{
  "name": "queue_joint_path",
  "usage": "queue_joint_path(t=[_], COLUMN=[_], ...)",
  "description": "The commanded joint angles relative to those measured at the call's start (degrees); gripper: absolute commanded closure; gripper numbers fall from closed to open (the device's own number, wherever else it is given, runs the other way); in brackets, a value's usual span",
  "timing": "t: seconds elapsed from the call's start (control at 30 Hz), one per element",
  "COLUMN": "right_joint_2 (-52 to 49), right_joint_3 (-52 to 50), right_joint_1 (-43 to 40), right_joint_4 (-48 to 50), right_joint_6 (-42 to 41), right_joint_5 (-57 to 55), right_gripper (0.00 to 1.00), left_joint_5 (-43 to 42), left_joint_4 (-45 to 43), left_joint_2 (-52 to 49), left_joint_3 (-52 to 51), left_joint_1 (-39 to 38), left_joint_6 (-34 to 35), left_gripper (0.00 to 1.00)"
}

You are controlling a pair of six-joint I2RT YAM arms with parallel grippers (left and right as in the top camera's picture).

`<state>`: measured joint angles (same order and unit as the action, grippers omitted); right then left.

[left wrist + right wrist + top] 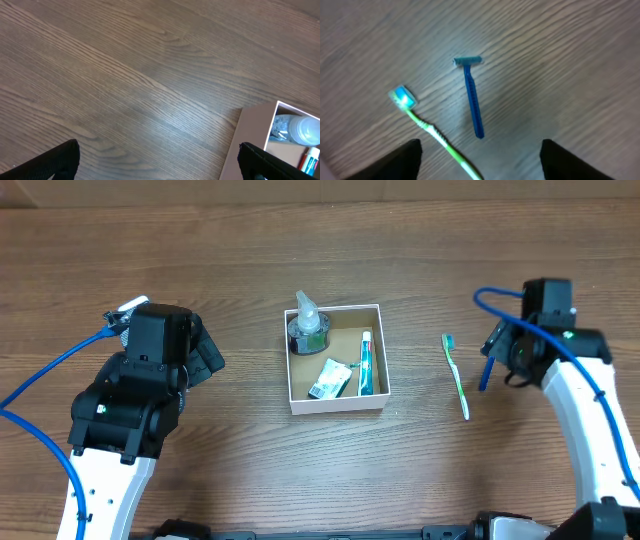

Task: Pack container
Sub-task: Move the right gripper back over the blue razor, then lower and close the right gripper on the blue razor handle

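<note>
The container [335, 404] is a shallow square box with white walls and a brown inside, at the table's middle. It holds a clear bottle [307, 327], a green-and-white packet [329, 379] and a toothpaste tube [365, 363]. Its corner shows in the left wrist view [250, 130]. A green toothbrush [456, 375] and a blue razor [486, 372] lie on the table right of the box; both show in the right wrist view, the toothbrush [432, 130] and the razor [472, 97]. My left gripper [157, 162] is open and empty, left of the box. My right gripper [480, 162] is open and empty above the razor.
The wooden table [320, 250] stretches bare behind and in front of the box. Blue cables [40, 390] run along both arms.
</note>
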<state>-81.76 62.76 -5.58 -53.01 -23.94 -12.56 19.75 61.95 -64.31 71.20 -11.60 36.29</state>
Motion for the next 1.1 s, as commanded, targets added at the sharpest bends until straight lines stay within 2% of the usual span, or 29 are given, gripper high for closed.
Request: queue_joint_path(t=[0.0, 0.3, 0.57, 0.77, 0.9, 1.07], right_joint_2=[0.57, 0.52, -0.09, -4.90, -8.37, -8.87], right_joint_3=[-7.61, -23.15, -32.79, -32.92, -32.89, -32.83], right_joint_1=[-0.13, -0.13, -0.13, -0.13, -0.13, -0.13], right_joint_4=[6.88, 28.22, 46.31, 50.64, 52.61, 52.78], right_joint_6=[0.17, 1.90, 4.28, 4.24, 4.20, 4.24], right_joint_5=[0.68, -0.92, -0.94, -0.96, -0.87, -0.87], right_gripper=[0.25, 0.25, 0.26, 0.35, 0.37, 0.48], left_joint_5=[0.52, 0.52, 0.52, 0.55, 0.52, 0.52], left_joint_4=[-0.02, -0.02, -0.02, -0.02, -0.02, -0.02], left_joint_2=[-0.20, -0.20, -0.20, -0.20, -0.20, -0.20], left_joint_3=[0.96, 0.96, 0.96, 0.96, 0.96, 0.96], left_joint_1=[0.24, 0.24, 0.24, 0.24, 0.24, 0.24], left_joint_6=[-0.04, -0.04, -0.04, -0.04, -0.04, -0.04], left_gripper=[0.00, 0.00, 0.00, 0.00, 0.00, 0.00])
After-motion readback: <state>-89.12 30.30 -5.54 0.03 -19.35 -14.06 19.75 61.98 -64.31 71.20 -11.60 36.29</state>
